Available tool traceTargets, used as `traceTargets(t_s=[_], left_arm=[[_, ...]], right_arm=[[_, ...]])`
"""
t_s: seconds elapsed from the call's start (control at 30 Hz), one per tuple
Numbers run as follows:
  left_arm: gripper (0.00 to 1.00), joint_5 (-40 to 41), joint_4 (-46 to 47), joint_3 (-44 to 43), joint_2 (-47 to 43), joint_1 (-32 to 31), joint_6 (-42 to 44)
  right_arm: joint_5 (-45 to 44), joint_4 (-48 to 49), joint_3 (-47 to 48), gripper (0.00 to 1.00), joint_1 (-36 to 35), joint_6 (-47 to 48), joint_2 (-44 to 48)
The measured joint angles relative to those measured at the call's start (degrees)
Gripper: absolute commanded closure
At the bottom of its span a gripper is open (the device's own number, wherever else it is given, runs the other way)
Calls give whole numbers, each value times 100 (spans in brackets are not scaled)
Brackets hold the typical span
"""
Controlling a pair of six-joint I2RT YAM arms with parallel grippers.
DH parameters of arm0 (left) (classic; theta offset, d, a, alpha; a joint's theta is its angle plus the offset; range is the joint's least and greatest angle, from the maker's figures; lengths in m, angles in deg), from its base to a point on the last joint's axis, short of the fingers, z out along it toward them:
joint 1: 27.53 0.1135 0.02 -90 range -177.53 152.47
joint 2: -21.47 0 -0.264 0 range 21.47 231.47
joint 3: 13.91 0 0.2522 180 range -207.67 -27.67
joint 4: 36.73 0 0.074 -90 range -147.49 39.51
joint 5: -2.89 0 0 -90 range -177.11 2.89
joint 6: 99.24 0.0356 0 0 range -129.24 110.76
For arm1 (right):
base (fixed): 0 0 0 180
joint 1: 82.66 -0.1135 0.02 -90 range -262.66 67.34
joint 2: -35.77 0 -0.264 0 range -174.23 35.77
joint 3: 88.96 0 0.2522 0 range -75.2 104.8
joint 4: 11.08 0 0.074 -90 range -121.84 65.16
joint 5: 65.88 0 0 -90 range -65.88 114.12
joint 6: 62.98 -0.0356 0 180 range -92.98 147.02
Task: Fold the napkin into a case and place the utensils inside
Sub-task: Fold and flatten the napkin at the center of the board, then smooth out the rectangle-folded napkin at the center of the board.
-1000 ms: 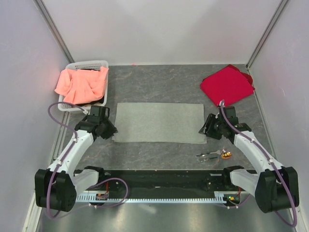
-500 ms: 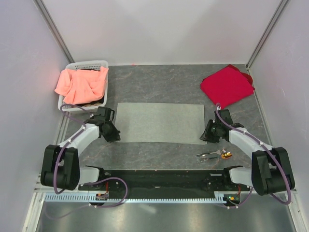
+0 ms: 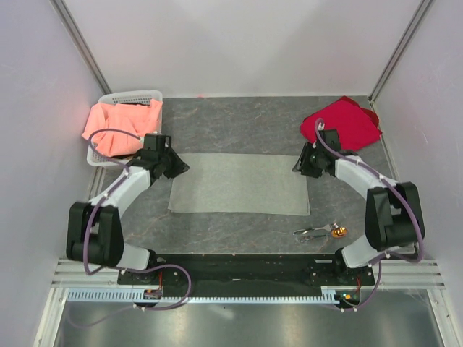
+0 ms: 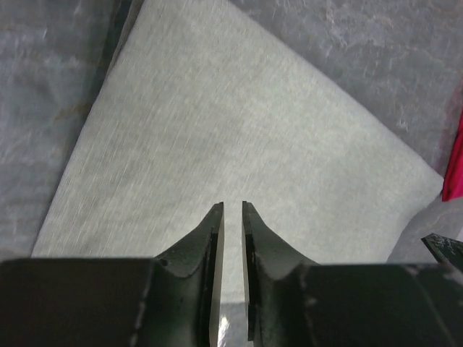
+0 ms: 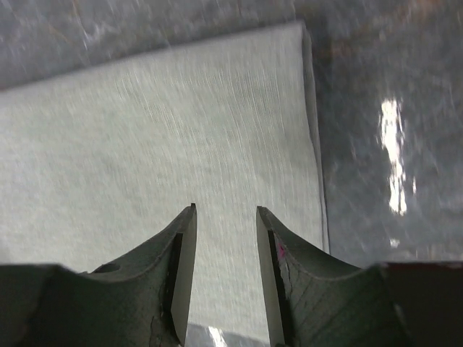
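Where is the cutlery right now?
In the top view the utensils lie on the grey table, on the right side near its front edge, just beyond the napkin's near right corner and apart from it.

A bright red cloth (image 3: 341, 126) is laid at two o'clock on the grey mottled table (image 3: 239, 119). At ten o'clock, a salmon-orange cloth (image 3: 121, 126) is heaped in a white slotted basket (image 3: 137, 95), draped over its left rim.

Finding: the left arm (image 3: 123, 191) and the right arm (image 3: 362, 177) both reach forward, wrists turned inward toward each other. On the left gripper (image 4: 231, 206), the jaws stand nearly together with a thin gap. On the right gripper (image 5: 226, 210), the jaws are clearly parted and wider.
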Motion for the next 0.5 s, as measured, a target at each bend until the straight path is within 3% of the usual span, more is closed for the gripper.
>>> traceTargets(t_s=[0.2, 0.5], left_arm=[[82, 129, 188, -627, 1147, 0, 22], [80, 415, 256, -1432, 2389, 22, 17]], right_arm=[[-140, 44, 894, 56, 0, 107, -990], [-496, 98, 1506, 57, 0, 450, -1980]])
